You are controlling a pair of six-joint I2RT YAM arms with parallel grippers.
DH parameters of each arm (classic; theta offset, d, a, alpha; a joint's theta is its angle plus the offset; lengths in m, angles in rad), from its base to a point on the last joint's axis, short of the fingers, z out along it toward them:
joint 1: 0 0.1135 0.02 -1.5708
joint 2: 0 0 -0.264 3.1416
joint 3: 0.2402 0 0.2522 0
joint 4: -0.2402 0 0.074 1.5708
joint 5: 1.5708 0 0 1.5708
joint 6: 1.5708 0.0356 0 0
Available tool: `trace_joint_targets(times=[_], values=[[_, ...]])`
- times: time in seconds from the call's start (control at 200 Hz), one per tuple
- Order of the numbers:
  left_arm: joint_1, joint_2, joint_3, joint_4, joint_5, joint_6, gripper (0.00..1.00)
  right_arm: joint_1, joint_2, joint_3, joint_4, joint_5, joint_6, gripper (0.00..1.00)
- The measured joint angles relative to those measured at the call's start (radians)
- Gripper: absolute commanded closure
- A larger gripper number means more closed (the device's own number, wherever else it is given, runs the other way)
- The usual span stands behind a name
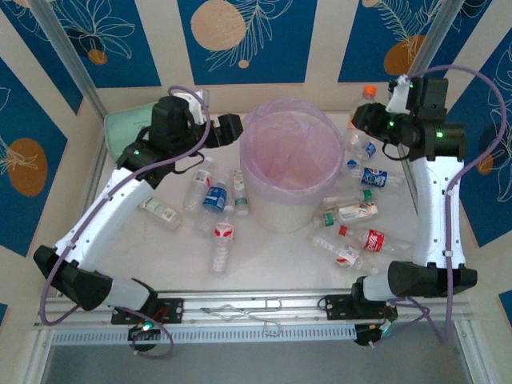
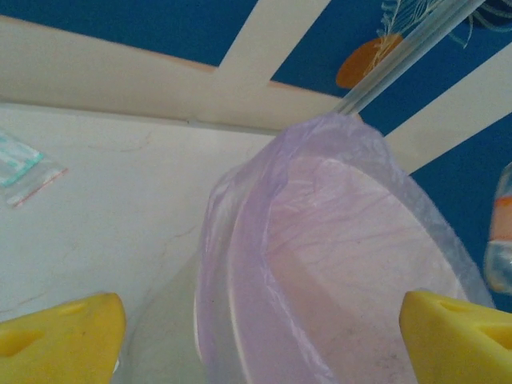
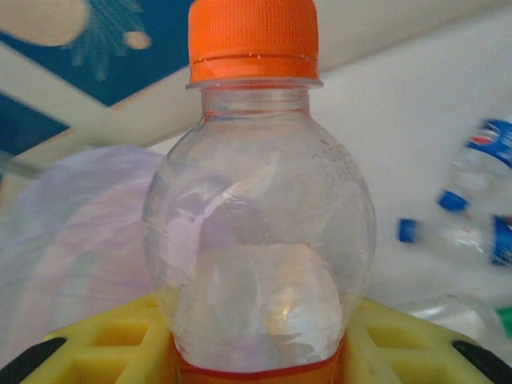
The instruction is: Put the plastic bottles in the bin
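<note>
The white desk (image 1: 264, 268) takes up most of the top view. At its centre stands the round white bin (image 1: 280, 212), upright, with a pink bag (image 1: 292, 118) folded over its rim.

The left gripper (image 1: 234, 130) hangs just beside the bin's left edge at rim height. From its wrist view, the left gripper (image 2: 264, 336) has its yellow fingers (image 2: 68, 332) spread wide, with nothing between them.

Upper right of the bin, the right gripper (image 1: 362, 120) pinches an orange-capped bottle (image 1: 368, 98). The wrist view shows that bottle (image 3: 256, 240) upright between the yellow pads (image 3: 104, 348).

The other plastic bottles (image 1: 214, 197) lie flat on the desk, several lower left of the bin and several more to its right (image 1: 372, 238).
</note>
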Motion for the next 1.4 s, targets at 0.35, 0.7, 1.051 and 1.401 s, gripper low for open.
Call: trace_joint_targets(times=[0.35,0.7,1.051,1.401], values=[[-0.093,0.056,-0.05,0.005,-0.098,0.003,0.28,0.349,0.392,0.541,-0.259,0.069,-0.082,0.63],[-0.103,0.109,-0.05,-0.026,-0.111,0.02,0.44,0.525,0.597,0.385,-0.448,0.174,-0.105,0.63],[-0.113,0.132,-0.05,-0.027,-0.114,0.013,0.45,0.538,0.597,-0.016,-0.253,0.219,-0.058,0.56],[-0.12,0.134,-0.05,-0.023,-0.116,-0.006,0.46,0.576,0.606,-0.217,-0.046,0.251,-0.017,0.36]])
